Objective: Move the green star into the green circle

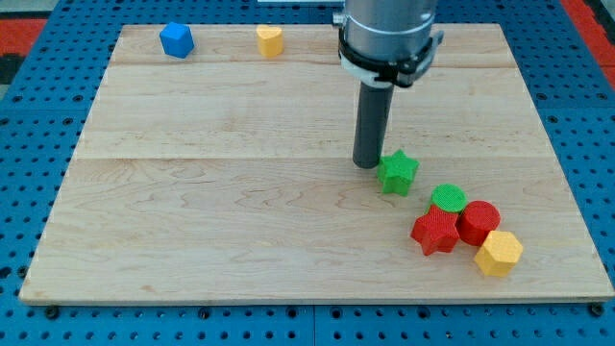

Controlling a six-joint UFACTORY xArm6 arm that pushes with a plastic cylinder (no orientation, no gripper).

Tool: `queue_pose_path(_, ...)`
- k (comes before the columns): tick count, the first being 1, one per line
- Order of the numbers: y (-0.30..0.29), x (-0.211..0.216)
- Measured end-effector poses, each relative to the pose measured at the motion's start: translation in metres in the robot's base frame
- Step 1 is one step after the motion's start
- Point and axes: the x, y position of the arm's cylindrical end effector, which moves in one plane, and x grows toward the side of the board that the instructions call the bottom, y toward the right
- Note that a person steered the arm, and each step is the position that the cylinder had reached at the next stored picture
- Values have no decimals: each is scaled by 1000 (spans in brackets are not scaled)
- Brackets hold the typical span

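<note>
The green star lies on the wooden board right of centre. The green circle lies a short way to its lower right, with a small gap between them. My tip rests on the board right at the star's upper-left side, touching it or nearly so. The dark rod rises from there to the grey arm housing at the view's top.
A red star, a red circle and a yellow hexagon cluster just below and right of the green circle. A blue block and a yellow block sit near the board's top edge at the left.
</note>
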Motion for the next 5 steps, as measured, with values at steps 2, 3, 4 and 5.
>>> queue_pose_path(2, 3, -5)
queue_pose_path(3, 15, -20)
queue_pose_path(4, 40, -13)
queue_pose_path(5, 44, 1)
